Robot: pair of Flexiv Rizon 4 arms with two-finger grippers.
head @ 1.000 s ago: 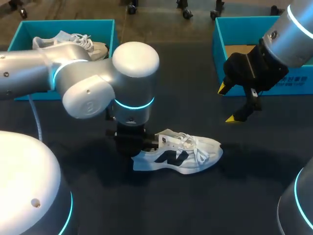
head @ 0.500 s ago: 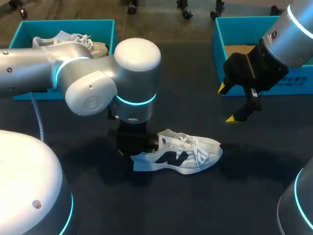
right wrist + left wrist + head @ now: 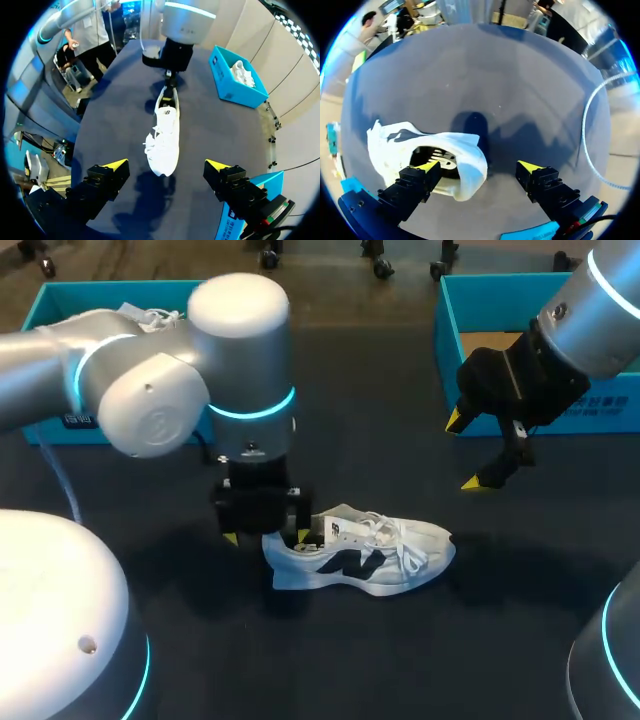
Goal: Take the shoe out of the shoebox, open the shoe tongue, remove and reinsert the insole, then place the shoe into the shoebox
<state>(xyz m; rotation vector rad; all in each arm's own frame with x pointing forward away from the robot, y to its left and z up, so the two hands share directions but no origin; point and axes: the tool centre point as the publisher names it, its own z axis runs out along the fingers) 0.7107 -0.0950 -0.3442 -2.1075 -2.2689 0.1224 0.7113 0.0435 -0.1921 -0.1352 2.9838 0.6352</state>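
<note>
A white shoe [image 3: 365,555] with a dark side logo stands on its sole on the black table [image 3: 380,440], toe pointing right. My left gripper [image 3: 265,536] hangs open over its heel. In the left wrist view the heel collar [image 3: 465,155] sits between the spread fingers of that gripper [image 3: 479,169], one fingertip [image 3: 427,167] over the shoe's opening, and neither presses on it. My right gripper [image 3: 466,452] is open above the table, right of the shoe and in front of the right shoebox [image 3: 520,285]. In the right wrist view, the shoe [image 3: 167,132] lies ahead of my right gripper [image 3: 165,166].
A second teal shoebox [image 3: 100,287] at the back left holds another white shoe [image 3: 150,316], partly hidden by my left arm. The same box [image 3: 237,77] shows beyond the shoe in the right wrist view. Bare table lies in front of the shoe.
My left gripper has opened and let go of the shoe's heel, and the left arm has risen a little. The shoe and the right arm have not moved.
</note>
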